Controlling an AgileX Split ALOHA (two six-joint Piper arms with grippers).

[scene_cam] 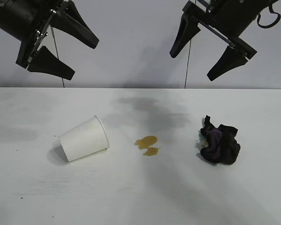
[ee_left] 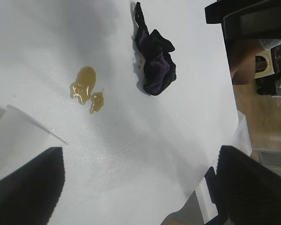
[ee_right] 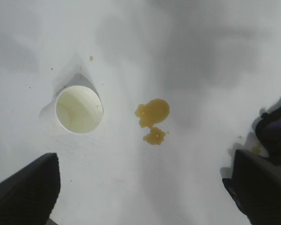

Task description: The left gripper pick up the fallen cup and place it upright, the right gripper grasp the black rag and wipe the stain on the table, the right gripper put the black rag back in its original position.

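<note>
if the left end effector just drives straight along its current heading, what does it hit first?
Likely bare table near the cup. The left end effector hangs open above it, angled down toward the stain; depth is unclear.

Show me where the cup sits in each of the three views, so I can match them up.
Exterior view: the cup lies on its side, left of centre, mouth toward the stain.
Left wrist view: only its rim shows, at the left edge.
Right wrist view: its open mouth faces the camera, left of centre.
Shared landmark: the stain beside the cup.

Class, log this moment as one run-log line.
left gripper: open, raised | right gripper: open, raised | cup: fallen | stain: unwiped | black rag: untouched
</note>
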